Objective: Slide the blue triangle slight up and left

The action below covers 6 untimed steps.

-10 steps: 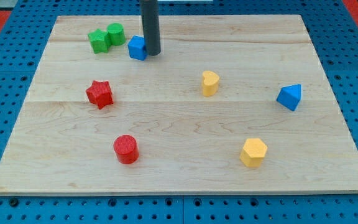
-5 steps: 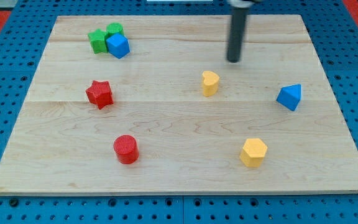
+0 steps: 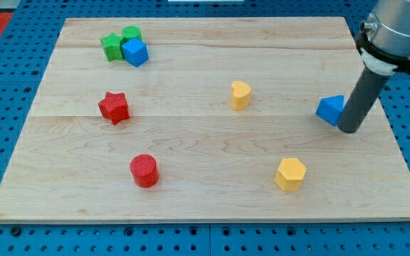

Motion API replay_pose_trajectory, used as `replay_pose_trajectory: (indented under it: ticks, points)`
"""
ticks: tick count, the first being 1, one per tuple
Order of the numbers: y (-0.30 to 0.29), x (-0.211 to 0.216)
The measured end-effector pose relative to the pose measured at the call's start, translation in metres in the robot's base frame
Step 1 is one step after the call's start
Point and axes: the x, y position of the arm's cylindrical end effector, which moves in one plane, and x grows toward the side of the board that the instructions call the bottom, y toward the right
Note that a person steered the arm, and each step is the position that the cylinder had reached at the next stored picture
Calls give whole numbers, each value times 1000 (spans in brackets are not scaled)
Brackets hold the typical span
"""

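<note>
1. Blue triangular plastic block (image 3: 329, 109): lay at the view's right on the pale wooden board (image 3: 205, 199), its right part hidden behind the rod; a lighter upper face and a darker side face showed.
2. Dark straight rod, ending in my tip (image 3: 349, 130): stood just right of and slightly below the blue triangle, apparently touching it. The rod had nothing to open or close and held nothing.
3. Blue cube (image 3: 135, 52): near the top left, touching two green blocks, one star-like (image 3: 112, 46), the other (image 3: 130, 33) of unclear shape.
4. Red star (image 3: 114, 107) and red cylinder (image 3: 144, 170): left half, well apart.
5. Yellow blocks: one (image 3: 240, 94) mid-board, one hexagonal (image 3: 290, 174) lower right.
</note>
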Motion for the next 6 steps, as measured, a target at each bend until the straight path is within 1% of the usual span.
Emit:
replay_pose_trajectory:
  ticks: [3, 5, 6]
  points:
    - [-57, -90]
    - [-59, -171]
    - [-60, -173]
